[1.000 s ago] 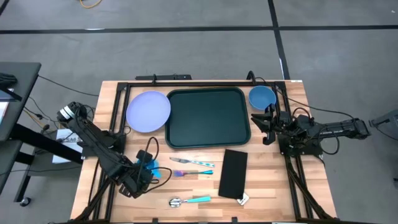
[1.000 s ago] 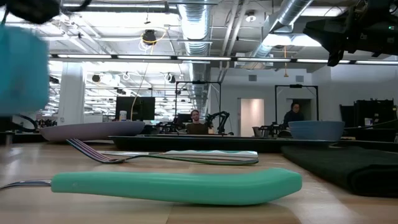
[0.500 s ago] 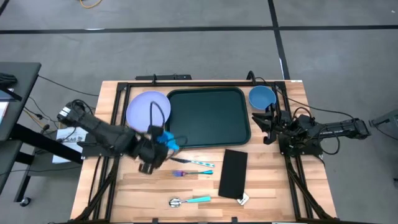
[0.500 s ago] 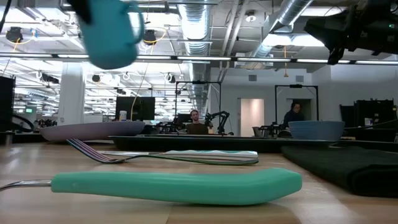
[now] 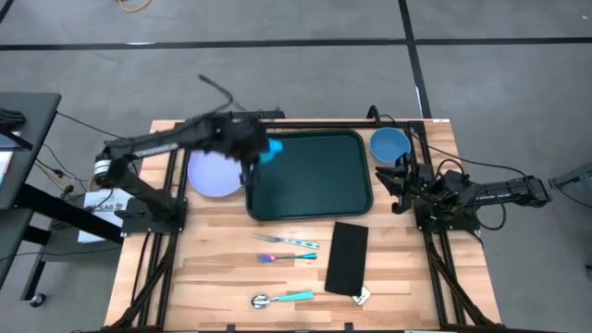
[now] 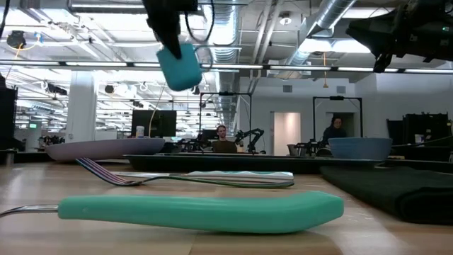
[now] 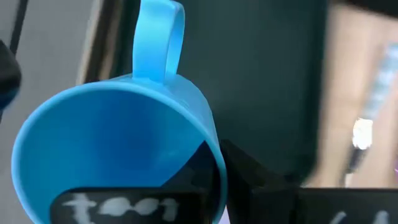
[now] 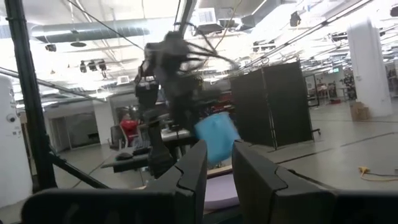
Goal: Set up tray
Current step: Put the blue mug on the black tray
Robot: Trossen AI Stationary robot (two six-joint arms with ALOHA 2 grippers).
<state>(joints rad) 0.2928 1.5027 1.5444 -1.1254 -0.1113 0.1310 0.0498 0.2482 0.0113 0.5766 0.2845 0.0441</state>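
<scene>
At the far left of the wooden table [image 5: 222, 277], a lavender plate [image 5: 208, 176] is seen, partly covered by the left arm. Above the boundary between that plate and the tray, the left gripper [image 5: 256, 153] is held in the air, its fingers clamped tight on a light blue mug [image 5: 271, 151]; the mug is gripped by its rim, with the handle pointing away from the wrist, as is shown in the left wrist view [image 7: 118, 149]. In the low view the mug [image 6: 178, 65] is seen hanging well above the table surface.

Just right of the plate, the tray [image 5: 310, 176] is laid flat at the far middle of the table, dark green and with nothing resting on it. Nearer than the tray, a fork [image 5: 285, 241] and a second utensil with a patterned handle [image 5: 291, 256] are laid side by side, and nearer still a spoon with a teal handle [image 5: 282, 298] is placed. To the right of these, a black napkin [image 5: 346, 258] is spread lengthwise.

At the far right corner a blue bowl [image 5: 389, 144] is set just beside the tray. Near it, the right gripper [image 5: 400, 185] is parked at the table's right edge, its fingers [image 8: 186, 171] parted only narrowly, with nothing held between them.
</scene>
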